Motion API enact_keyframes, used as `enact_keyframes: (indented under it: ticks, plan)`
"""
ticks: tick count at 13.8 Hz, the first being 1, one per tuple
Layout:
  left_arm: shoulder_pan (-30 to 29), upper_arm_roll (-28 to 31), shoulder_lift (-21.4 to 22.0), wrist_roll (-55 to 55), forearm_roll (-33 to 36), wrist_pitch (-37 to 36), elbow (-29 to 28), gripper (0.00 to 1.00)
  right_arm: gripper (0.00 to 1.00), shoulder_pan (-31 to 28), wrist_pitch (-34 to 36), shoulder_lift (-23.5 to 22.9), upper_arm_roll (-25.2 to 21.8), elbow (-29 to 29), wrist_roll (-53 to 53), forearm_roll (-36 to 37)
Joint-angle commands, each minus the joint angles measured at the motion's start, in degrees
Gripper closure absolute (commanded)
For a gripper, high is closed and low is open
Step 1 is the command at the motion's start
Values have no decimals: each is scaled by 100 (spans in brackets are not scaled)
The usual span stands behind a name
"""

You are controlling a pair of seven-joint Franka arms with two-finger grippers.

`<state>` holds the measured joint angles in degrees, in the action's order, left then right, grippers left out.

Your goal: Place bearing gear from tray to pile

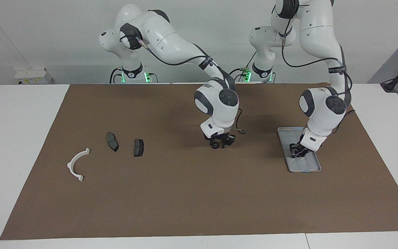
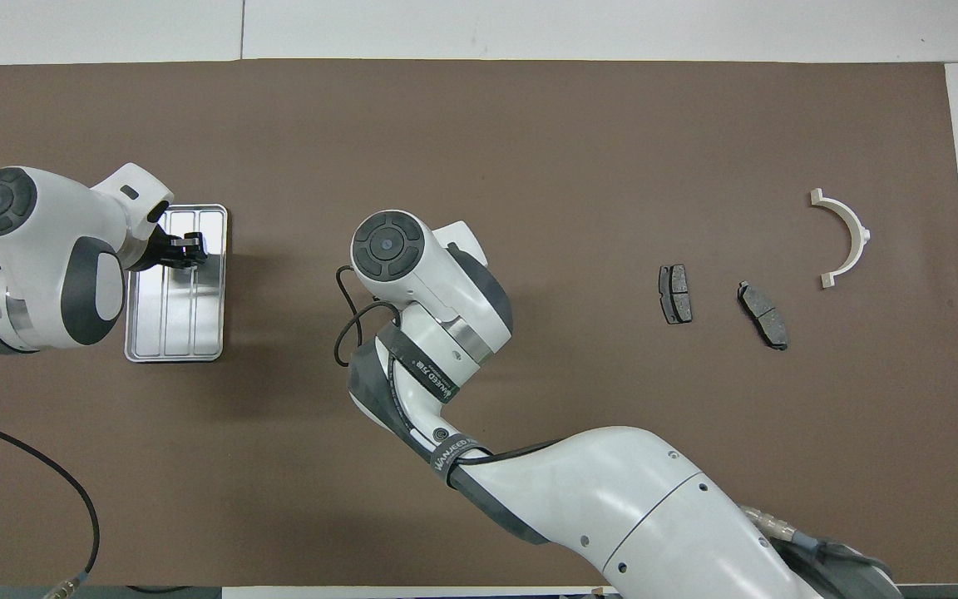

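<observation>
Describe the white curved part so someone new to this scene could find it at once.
Start at the brown mat covering the table, and go to the right arm's end, where three small parts lie apart from one another. The white arc lies outermost there, beside two dark grey brake pads. It is the only white, half-ring shaped part; the pads are flat, dark and blocky.

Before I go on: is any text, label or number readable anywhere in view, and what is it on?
"WANJEED": white letters on the black strap around the right arm's forearm, overhead view.
"WANJEED" plus more letters too blurred to read: second strap, nearer that arm's wrist.
Facing view: white print on the right arm's strap and the left arm's strap, too small to read.
No other text is readable.
</observation>
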<state>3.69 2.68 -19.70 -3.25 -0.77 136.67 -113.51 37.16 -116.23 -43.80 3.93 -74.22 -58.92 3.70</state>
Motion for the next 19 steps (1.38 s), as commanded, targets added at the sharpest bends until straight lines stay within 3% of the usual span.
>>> enact_keyframes:
  ticks: [1, 3, 6, 9, 10, 16, 19]
  plan:
    - [-61, -48, 2, 0, 51, 184, -110, 54, 73, -95, -49, -24, 73, -48, 187, 52]
    - [-61, -48, 2, 0, 51, 193, -110, 54, 93, -121, -49, -15, 64, -48, 371, 43]
    - [-61, -48, 2, -26, 51, 193, -110, 57, 100, -192, -49, -6, 64, -31, 399, 16]
    - [-52, -39, 2, -53, 51, 176, -110, 97, 100, -349, 39, 73, 73, 39, 538, 25]
    - [-43, -39, 2, -53, 51, 167, -110, 100, 100, -463, 56, 160, 73, 40, 687, 25]
    - [53, -48, 2, -578, 42, -315, 267, 100, 100, -1342, 250, 486, 64, 136, 1916, 60]
    - [622, -57, -7, -1665, 16, -1097, 846, 100, 100, -1904, 180, 478, 64, 127, 2822, 87]
